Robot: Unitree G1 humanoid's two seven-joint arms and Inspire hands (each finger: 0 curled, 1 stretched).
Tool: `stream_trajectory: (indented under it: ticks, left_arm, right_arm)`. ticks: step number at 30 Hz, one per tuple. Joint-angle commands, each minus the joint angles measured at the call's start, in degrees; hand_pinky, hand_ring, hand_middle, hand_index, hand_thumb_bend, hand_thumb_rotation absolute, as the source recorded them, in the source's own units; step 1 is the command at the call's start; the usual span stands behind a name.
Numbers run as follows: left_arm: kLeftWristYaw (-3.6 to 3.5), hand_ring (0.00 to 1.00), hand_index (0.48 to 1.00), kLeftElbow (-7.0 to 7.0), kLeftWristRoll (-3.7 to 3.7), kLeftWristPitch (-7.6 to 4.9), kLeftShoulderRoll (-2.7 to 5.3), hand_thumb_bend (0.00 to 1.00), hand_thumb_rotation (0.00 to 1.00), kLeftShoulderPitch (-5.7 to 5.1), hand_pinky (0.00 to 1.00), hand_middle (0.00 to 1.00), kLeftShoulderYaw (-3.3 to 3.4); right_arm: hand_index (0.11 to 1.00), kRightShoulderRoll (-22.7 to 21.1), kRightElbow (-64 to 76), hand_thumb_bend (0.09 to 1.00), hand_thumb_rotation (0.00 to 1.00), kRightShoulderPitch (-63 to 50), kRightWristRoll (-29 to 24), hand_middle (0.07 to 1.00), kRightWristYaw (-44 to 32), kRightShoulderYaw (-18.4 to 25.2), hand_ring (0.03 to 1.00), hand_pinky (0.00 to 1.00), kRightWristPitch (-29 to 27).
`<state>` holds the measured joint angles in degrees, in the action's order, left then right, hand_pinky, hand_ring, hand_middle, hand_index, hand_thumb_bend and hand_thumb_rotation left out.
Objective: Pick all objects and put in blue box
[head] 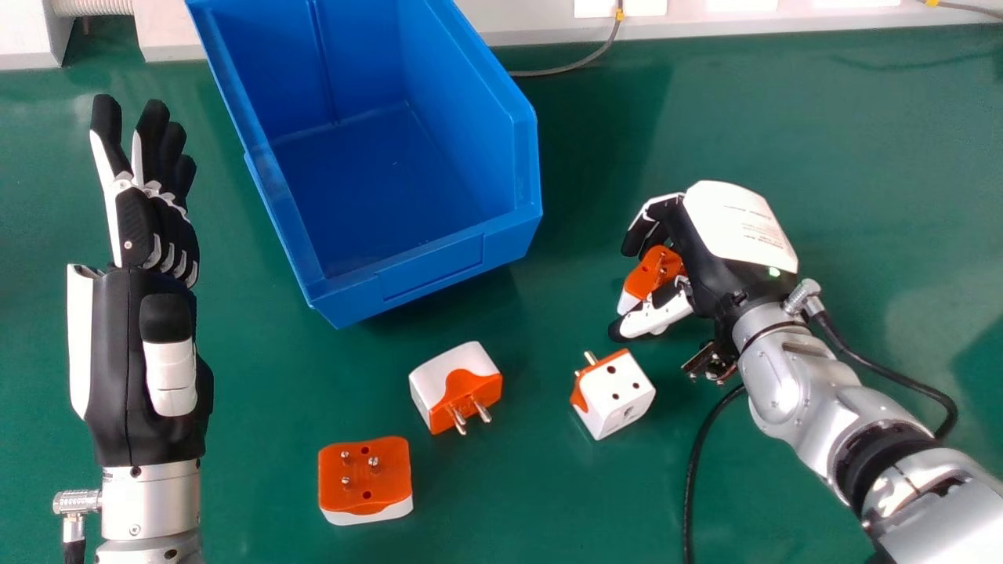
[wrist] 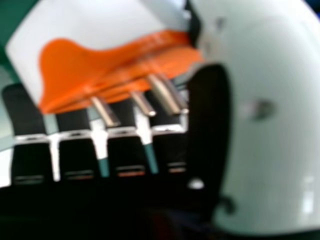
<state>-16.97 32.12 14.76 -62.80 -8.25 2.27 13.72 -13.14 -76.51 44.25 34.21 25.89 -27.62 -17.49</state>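
At the near edge of the head view, the silver left forearm (head: 150, 501) comes in at the left, and a black cable (head: 689, 478) runs over the green bench (head: 533, 509) beside the right arm. The nearest plug adapter (head: 364, 470), orange and white, lies on the bench with its orange pin side facing up. A little farther away and to its right, a second adapter (head: 470, 384) rests with its metal pins toward the near side. Well to the right of that one sits a third adapter (head: 623, 395), white socket face up, pins pointing away toward the far left.

Along the left side, the left hand (head: 114, 360) is open, its fingers reaching toward the far side, apart from the adapters. Just beyond the third adapter, the right hand (head: 736, 223) has its fingers and thumb closed around a fourth orange-and-white adapter (head: 650, 274); the right hand view shows its metal pins beside the curled fingers.

Farther off, between the hands, the blue box (head: 431, 266) stands on the bench at an angle, its open top facing up. Behind it, a grey cable (head: 572, 69) crosses the bench to a pale ledge (head: 533, 19).
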Motion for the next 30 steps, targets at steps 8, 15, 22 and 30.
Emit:
stream_trajectory:
  ticks: [8,15,22,30]
  left_arm:
    - [-0.6,1.0,1.0,-0.37,0.62,-1.15,-0.61,1.0,1.0,0.77,1.0,1.0,0.02]
    - [-1.05,1.0,1.0,-0.04,0.97,-1.45,-0.7,1.0,1.0,0.91,1.0,1.0,0.06]
    - [-1.27,1.0,1.0,0.18,0.92,-1.65,-0.7,1.0,1.0,0.88,1.0,1.0,0.03]
    - [-1.9,1.0,1.0,1.05,1.13,-1.82,-0.78,1.0,1.0,1.41,1.0,1.0,0.19]
  right_arm:
    - [0.508,0.7,-0.5,0.533,0.0,-0.9,-2.2,0.499,-2.9,3.6,0.429,0.43,-2.0]
    - [0.501,0.8,0.1,0.527,0.0,-0.5,-3.0,0.498,-2.3,5.2,0.423,0.43,-3.3]
    - [0.502,-0.3,2.1,0.524,0.0,0.3,-7.0,0.498,-5.3,9.8,0.416,0.42,-7.3]
    - [0.51,-1.1,5.3,0.519,0.0,0.5,-8.2,0.494,-4.7,12.3,0.403,0.41,-10.4]
